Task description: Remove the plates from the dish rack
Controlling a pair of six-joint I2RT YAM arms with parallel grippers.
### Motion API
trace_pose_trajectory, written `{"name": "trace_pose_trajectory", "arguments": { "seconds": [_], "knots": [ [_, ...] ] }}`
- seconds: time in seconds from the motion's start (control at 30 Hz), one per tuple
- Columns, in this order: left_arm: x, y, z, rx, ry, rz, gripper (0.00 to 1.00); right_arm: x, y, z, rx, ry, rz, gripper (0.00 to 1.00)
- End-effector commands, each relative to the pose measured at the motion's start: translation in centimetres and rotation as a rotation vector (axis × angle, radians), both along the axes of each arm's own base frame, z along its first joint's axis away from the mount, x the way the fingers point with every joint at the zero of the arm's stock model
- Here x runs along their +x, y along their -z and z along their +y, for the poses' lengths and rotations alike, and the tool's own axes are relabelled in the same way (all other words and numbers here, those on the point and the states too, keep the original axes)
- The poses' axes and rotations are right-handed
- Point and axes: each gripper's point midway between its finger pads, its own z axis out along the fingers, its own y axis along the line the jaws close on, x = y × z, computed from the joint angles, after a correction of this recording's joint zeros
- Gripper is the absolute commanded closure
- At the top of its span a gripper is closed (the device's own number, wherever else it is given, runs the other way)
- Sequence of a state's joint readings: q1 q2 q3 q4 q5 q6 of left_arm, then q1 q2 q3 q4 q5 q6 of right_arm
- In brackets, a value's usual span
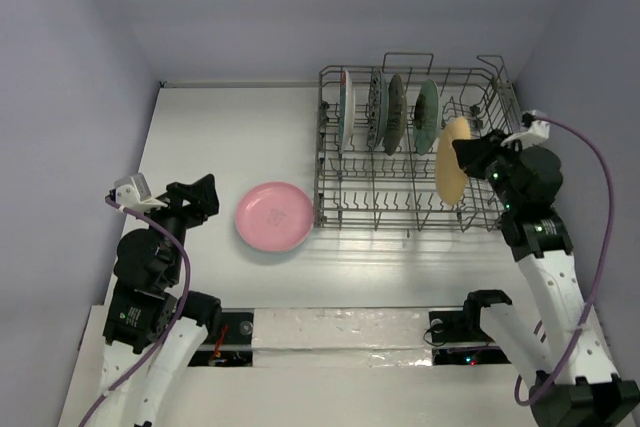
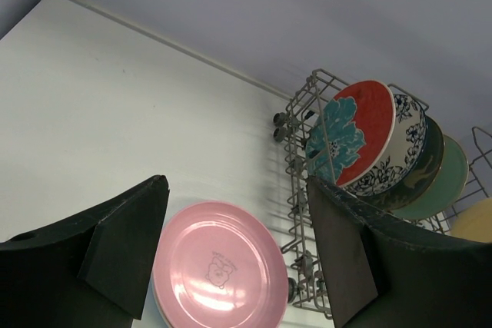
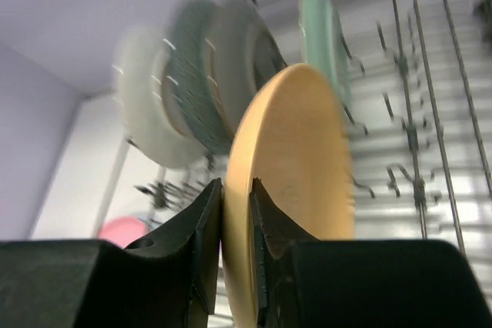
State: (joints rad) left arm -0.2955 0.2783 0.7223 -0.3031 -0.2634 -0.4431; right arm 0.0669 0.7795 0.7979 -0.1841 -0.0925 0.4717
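The grey wire dish rack (image 1: 330, 209) stands on the right half of the table, with several plates upright in its back row (image 1: 395, 113). At its right end my right gripper (image 1: 466, 153) is shut on the rim of an orange-yellow plate (image 1: 452, 161), which stands on edge. In the right wrist view both fingers pinch that plate (image 3: 304, 151), with my right gripper (image 3: 237, 187) astride its edge. A pink plate (image 1: 274, 216) lies flat on the table left of the rack. My left gripper (image 1: 201, 197) hovers open to its left, holding nothing.
In the left wrist view the pink plate (image 2: 215, 266) lies between the spread fingers of my left gripper (image 2: 238, 255), with a paler rim just under it. The rack's corner (image 2: 296, 167) holds a red-and-teal patterned plate (image 2: 361, 132) and green ones behind it. Walls close off the table's back and sides.
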Motion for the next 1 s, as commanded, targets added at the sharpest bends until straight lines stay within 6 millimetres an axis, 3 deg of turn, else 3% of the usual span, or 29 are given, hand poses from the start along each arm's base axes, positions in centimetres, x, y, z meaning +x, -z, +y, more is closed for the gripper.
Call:
{"name": "trace_pose_trajectory", "arguments": {
  "seconds": [0.0, 0.13, 0.23, 0.3, 0.33, 0.37, 0.4, 0.43, 0.47, 0.5, 0.53, 0.57, 0.6, 0.67, 0.7, 0.73, 0.77, 0.8, 0.87, 0.9, 0.97],
  "knots": [
    [0.4, -1.2, -0.5, -0.004, 0.023, -0.043, 0.3, -2.2, -10.7, -1.0, -0.046, 0.032, -0.272, 1.0],
    [0.4, -1.2, -0.6, -0.005, 0.024, -0.043, 0.3, -3.1, -13.2, 0.6, -0.061, -0.071, -0.306, 1.0],
    [0.4, -1.1, -0.6, -0.006, 0.023, -0.04, 0.3, -3.5, -14.6, 3.7, -0.051, -0.218, -0.341, 1.0],
    [0.5, -1.1, -0.6, -0.005, 0.021, -0.037, 0.3, -3.4, -14.4, 7.5, -0.05, -0.338, -0.328, 1.0],
    [0.6, -1.1, -0.6, -0.002, 0.021, -0.037, 0.3, -3.6, -15.2, 8.9, -0.052, -0.373, -0.344, 1.0],
    [0.6, -1.2, -0.4, -0.004, 0.011, -0.04, 0.3, -4.4, -15.4, 11.8, -0.059, -0.449, -0.351, 1.0],
    [0.6, -1.2, -0.3, -0.003, 0.011, -0.04, 0.31, -4.5, -15.5, 13.4, -0.061, -0.486, -0.345, 1.0],
    [0.7, -1.2, -0.4, -0.002, 0.011, -0.038, 0.32, -3.4, -14.3, 15.6, -0.078, -0.522, -0.301, 1.0],
    [0.7, -1.2, -0.3, -0.001, 0.009, -0.04, 0.34, -3.3, -15.5, 16.9, -0.078, -0.535, -0.325, 1.0],
    [0.7, -1.3, 0.0, -0.001, -0.006, -0.04, 0.36, -4.4, -15.6, 19.7, -0.066, -0.616, -0.323, 1.0],
    [0.7, -1.3, 0.2, -0.002, -0.017, -0.04, 0.39, -3.6, -14.1, 22.4, -0.079, -0.665, -0.285, 1.0],
    [0.6, -1.4, 0.3, -0.003, -0.025, -0.044, 0.42, -3.9, -15.3, 24.2, -0.071, -0.704, -0.314, 1.0],
    [0.6, -1.6, 0.9, -0.008, -0.052, -0.05, 0.45, -5.3, -15.1, 27.1, -0.071, -0.78, -0.311, 1.0],
    [0.4, -2.0, 1.3, -0.015, -0.072, -0.06, 0.48, -5.2, -14.1, 32.1, -0.109, -0.858, -0.294, 1.0],
    [0.3, -2.1, 2.0, -0.02, -0.108, -0.063, 0.48, -6.7, -13.7, 34.8, -0.115, -0.919, -0.289, 1.0],
    [0.3, -2.0, 2.2, -0.023, -0.119, -0.06, 0.48, -6.9, -13.0, 36.5, -0.131, -0.945, -0.28, 1.0],
    [0.1, -2.3, 2.6, -0.025, -0.139, -0.066, 0.48, -5.9, -9.6, 39.0, -0.187, -0.957, -0.218, 1.0],
    [0.0, -2.2, 3.0, -0.027, -0.16, -0.064, 0.48, -5.8, -10.4, 40.2, -0.186, -0.957, -0.231, 1.0],
    [-0.3, -2.5, 3.4, -0.029, -0.182, -0.071, 0.48, -5.7, -8.1, 42.4, -0.218, -0.982, -0.199, 1.0],
    [-0.4, -2.5, 3.8, -0.029, -0.199, -0.071, 0.47, -5.0, -5.7, 43.7, -0.24, -0.989, -0.163, 1.0],
    [-0.6, -2.7, 4.0, -0.029, -0.21, -0.076, 0.47, -5.1, -3.9, 45.4, -0.243, -1.023, -0.147, 1.0]
  ]
}}
